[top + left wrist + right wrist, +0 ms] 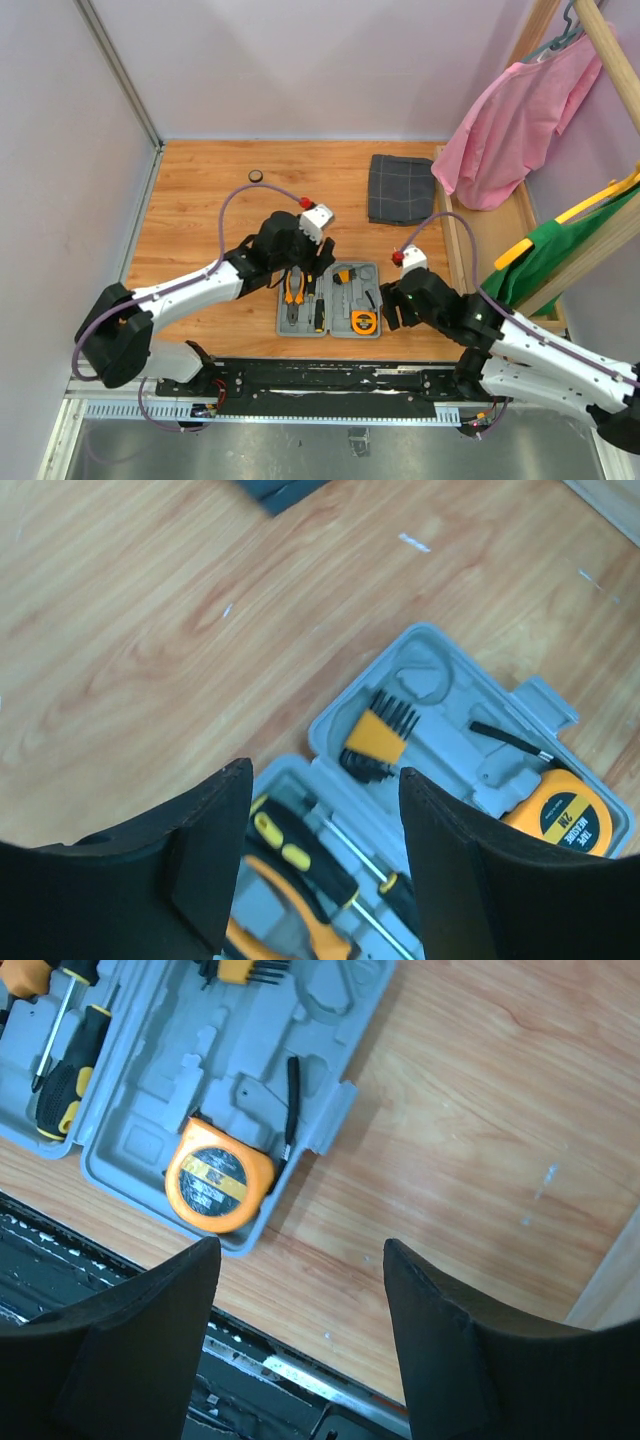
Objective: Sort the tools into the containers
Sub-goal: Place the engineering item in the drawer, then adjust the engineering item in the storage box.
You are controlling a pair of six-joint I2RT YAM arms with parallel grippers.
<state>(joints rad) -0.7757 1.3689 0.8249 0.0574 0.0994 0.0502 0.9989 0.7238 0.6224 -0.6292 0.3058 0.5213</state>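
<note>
The grey case (371,272) lies open near the table's front edge. Its left half holds orange pliers (294,288) and screwdrivers (318,306); its right half holds hex keys (343,275) and the orange tape measure (364,321). My left gripper (325,772) hangs open just above the left half, over a black-and-yellow screwdriver (300,855) and the pliers (305,935), with nothing between its fingers. My right gripper (300,1250) stands open over bare wood just right of the case (130,1150), beside the tape measure (215,1182).
A dark grey checked folded cloth (401,188) lies at the back right and a small black round object (256,176) at the back. A wooden rack with pink (510,130) and green (570,250) garments stands on the right. A metal rail (330,380) borders the near edge.
</note>
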